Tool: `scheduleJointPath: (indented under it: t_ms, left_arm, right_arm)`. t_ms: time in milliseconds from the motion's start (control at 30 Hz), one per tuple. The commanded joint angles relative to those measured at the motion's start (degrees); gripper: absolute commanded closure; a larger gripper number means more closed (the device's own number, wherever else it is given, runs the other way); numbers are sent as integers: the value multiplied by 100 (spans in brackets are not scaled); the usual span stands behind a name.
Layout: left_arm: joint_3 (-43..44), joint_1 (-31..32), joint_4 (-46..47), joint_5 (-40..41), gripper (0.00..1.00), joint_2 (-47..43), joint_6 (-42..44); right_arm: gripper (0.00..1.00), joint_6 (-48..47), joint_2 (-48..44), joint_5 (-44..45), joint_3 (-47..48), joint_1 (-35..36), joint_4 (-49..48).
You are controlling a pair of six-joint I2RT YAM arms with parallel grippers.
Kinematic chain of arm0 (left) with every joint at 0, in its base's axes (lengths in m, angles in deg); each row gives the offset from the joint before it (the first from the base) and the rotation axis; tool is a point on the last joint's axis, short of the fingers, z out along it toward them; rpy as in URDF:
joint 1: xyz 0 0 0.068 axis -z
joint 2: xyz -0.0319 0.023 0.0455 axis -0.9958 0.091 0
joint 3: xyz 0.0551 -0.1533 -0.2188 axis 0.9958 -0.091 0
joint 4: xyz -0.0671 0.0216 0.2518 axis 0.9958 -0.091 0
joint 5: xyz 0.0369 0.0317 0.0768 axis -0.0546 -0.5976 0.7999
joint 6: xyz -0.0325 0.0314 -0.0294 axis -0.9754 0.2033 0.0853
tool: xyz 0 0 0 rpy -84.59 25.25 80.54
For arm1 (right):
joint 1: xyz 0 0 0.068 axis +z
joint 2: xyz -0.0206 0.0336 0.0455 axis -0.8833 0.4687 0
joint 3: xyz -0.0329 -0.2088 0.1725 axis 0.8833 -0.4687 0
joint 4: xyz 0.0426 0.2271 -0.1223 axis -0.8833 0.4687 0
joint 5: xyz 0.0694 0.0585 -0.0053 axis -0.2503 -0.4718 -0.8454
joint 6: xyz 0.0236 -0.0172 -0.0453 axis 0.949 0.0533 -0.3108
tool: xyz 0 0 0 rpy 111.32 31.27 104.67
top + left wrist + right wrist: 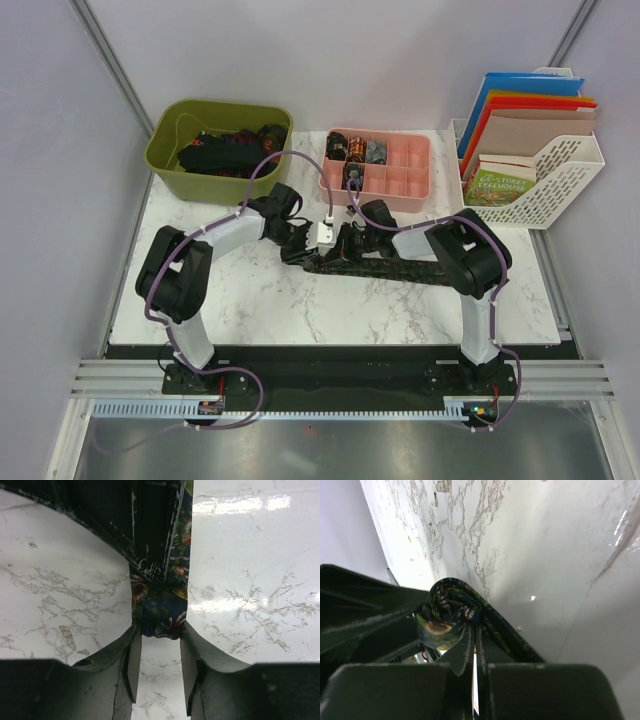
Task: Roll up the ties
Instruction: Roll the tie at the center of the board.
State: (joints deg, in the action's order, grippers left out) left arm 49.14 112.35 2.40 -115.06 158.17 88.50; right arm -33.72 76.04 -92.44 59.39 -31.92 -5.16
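One tie [390, 268], dark with a mottled green-brown pattern, lies stretched across the marble table [300, 310] between the two arms. My left gripper [303, 240] is at its left end. In the left wrist view the left gripper [159, 636] has its jaws part closed, with the tie's end [160, 615] squeezed between the fingertips. My right gripper [347, 238] is close beside it. In the right wrist view the right gripper [473, 632] is shut on a small coiled part of the tie [445, 615]. Several rolled ties [355, 150] sit in a pink divided tray [405, 180].
A green bin [170, 170] at the back left holds loose ties. A white file rack [570, 190] with folders and a book stands at the back right. The other gripper's black body [145, 530] fills the top of the left wrist view.
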Motion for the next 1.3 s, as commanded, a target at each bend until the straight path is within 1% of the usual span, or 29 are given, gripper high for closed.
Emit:
scheduleJointPath:
  t_ms: [0, 133, 300, 400, 467, 600, 700, 733, 800, 933, 1033, 1267]
  left_arm:
    - [468, 292, 41, -333, 59, 186, -313]
    - [793, 433, 67, -324, 59, 573, -463]
    - [952, 573, 102, -79, 59, 864, -586]
    - [970, 644, 76, 79, 59, 934, -621]
    - [917, 732, -3, 360, 60, 969, -543]
    - [654, 776, -65, 800, 64, 1013, -490]
    - [487, 776, -65, 1055, 66, 1057, -455]
    - [443, 776, -56, 1134, 66, 1083, -455]
    - [425, 776, -56, 1196, 67, 1119, -472]
    - [460, 776, -82, 1292, 67, 1206, -481]
    - [486, 767, -118, 1311, 68, 1242, -446]
    - [565, 776, -188, 1302, 68, 1303, -446]
  right_arm:
    - [100, -212, 269, 620, -56, -25, 412]
    - [100, -185, 261, 603, -56, -25, 395]
    - [100, -150, 243, 506, -83, -25, 289]
    - [100, -98, 226, 445, -91, -25, 237]
    - [100, -45, 191, 392, -100, -33, 158]
    - [98, 34, 41, 252, -135, -121, 79]
    - [90, 104, -64, 94, -153, -218, 35]
    - [86, 122, -134, 32, -153, -244, 43]
    - [83, 140, -231, -30, -171, -288, 61]
    - [71, 227, -564, -206, -206, -350, 113]
    - [66, 237, -749, -267, -188, -376, 236]
    - [60, 201, -970, -294, -311, -429, 369]
